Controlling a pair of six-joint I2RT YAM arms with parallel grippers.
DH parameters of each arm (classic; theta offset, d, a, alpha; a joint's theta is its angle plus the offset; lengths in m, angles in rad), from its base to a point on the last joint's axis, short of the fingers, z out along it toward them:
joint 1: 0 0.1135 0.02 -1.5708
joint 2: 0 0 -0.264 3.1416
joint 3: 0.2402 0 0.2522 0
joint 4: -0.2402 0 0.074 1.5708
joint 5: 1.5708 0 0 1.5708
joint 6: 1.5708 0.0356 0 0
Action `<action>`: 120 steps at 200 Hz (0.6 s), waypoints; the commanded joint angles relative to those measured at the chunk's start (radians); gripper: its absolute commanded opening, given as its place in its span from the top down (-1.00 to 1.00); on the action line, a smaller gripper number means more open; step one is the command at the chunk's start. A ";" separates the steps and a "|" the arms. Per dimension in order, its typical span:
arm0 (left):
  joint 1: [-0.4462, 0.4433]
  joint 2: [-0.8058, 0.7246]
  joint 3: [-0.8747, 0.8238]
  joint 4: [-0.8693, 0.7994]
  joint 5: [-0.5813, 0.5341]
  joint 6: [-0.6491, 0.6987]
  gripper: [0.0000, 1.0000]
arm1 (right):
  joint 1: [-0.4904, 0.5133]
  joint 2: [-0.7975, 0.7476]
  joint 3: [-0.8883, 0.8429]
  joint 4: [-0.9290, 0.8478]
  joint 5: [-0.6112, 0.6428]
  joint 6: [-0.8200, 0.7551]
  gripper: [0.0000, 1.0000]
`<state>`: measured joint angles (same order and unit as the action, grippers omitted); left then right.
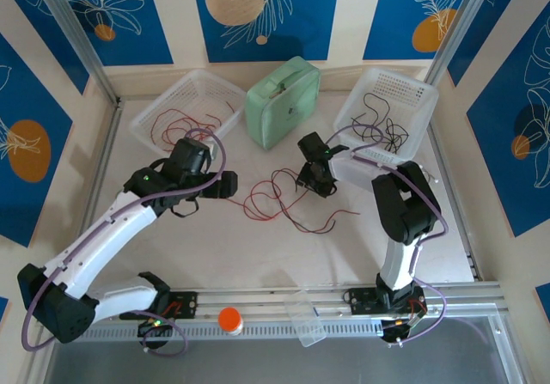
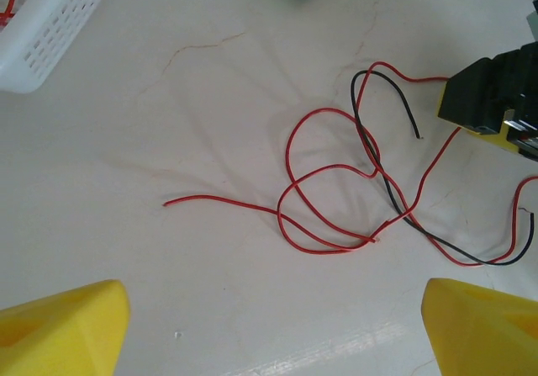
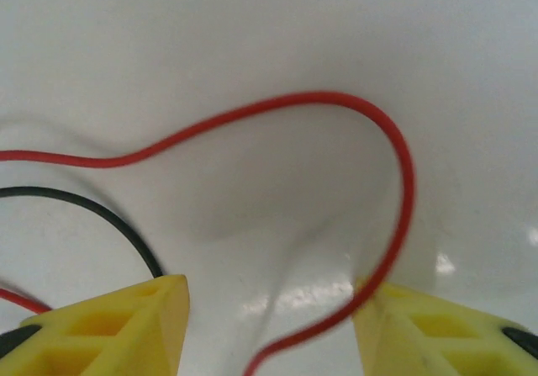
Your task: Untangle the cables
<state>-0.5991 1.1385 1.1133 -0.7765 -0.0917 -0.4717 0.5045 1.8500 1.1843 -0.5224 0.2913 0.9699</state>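
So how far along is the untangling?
Done: red cables lie in the left basket, black cables in the right basket. In hand: the right claw straddles a red loop, jaws not clamped; the left claw hangs open. Left: the red-and-black tangle on the table.

Top external: mounted high above and behind the arm bases, facing down and toward the far wall. It is distant and takes in the whole table [image 1: 258, 255].
Left wrist: on the left arm, looking down past the left fingertips [image 2: 67, 325] at the tabletop from a moderate height.
Right wrist: very close to the surface, looking out between the right fingertips [image 3: 109, 325].
Shared by all: the red and black cables [image 1: 275, 199] mid-table.
Shared by top and left wrist: the right gripper [image 1: 314, 183], a corner of the white basket [image 1: 199, 75], and an edge of the green case [image 1: 284, 100].
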 commanded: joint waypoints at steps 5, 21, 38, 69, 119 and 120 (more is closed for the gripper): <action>-0.008 -0.016 -0.014 -0.017 -0.017 -0.015 -0.78 | 0.019 0.024 0.007 0.025 0.062 0.033 0.18; -0.008 -0.020 -0.010 -0.015 -0.014 -0.015 -0.78 | 0.026 0.021 0.002 0.032 0.080 0.027 0.61; -0.008 -0.023 -0.006 -0.015 -0.018 -0.010 -0.78 | 0.034 -0.011 0.000 0.029 0.094 0.004 1.00; -0.008 -0.032 -0.007 -0.014 -0.031 -0.005 -0.79 | 0.084 -0.152 0.030 -0.011 0.137 -0.086 1.00; -0.008 -0.024 -0.030 0.036 0.003 0.010 -0.75 | 0.201 -0.386 0.207 -0.143 0.155 -0.253 1.00; -0.008 -0.023 -0.030 0.038 0.004 0.010 -0.75 | 0.202 -0.389 0.209 -0.143 0.153 -0.256 1.00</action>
<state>-0.5999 1.1225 1.1053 -0.7662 -0.1059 -0.4728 0.6678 1.5688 1.3125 -0.5915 0.4290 0.8196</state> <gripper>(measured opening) 0.889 0.048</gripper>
